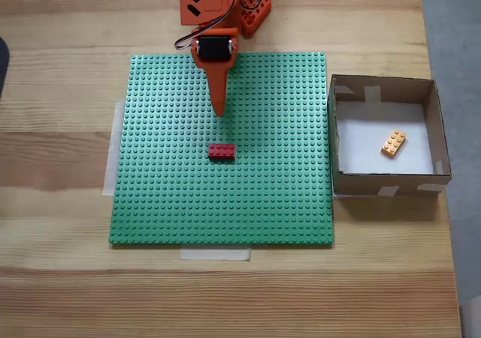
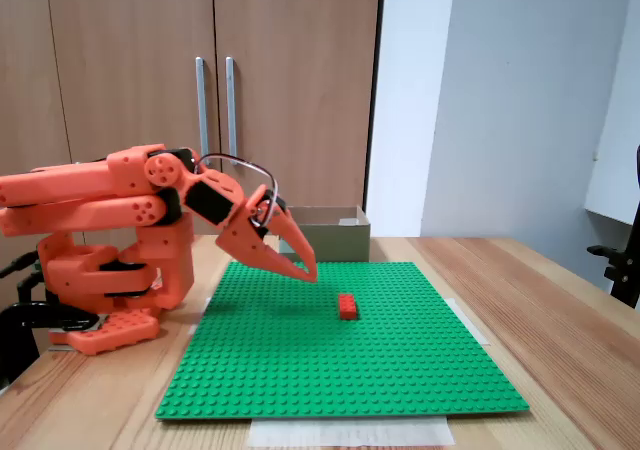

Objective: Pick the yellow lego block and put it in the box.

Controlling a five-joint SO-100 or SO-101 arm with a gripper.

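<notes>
So the yellow lego block (image 1: 394, 143) is sitting inside the box (image 1: 443, 139), lying a bit diagonal on the white bottom, toward the right half and apart from all four walls as far as the top-down fixed view shows. The box itself sits on the wooden table (image 1: 60, 158) just beside the right edge of the green baseplate (image 1: 165, 203), and you can see pale tape patches on its near and far walls. From the side fixed view the box (image 2: 330, 238) is at the far end of the baseplate (image 2: 400, 380), behind the arm's tip, and the block inside is hidden by the cardboard wall. The red brick (image 1: 221, 151) is out on the baseplate, roughly in the middle, studs up; in the side view the red brick (image 2: 347, 306) is plainly lying flat on the plate. The orange gripper (image 1: 219, 111) hangs over the far half of the plate, pointing toward the red brick but clearly apart from it. In the side view the gripper (image 2: 308, 273) is tilted down and up off the plate, with nothing in it, and the jaws look pressed together into one point with no visible gap. The arm is folded back over its base (image 2: 105, 330) at the left of that view. There's also some tape (image 1: 214, 254) on the table at the plate's near edge.
</notes>
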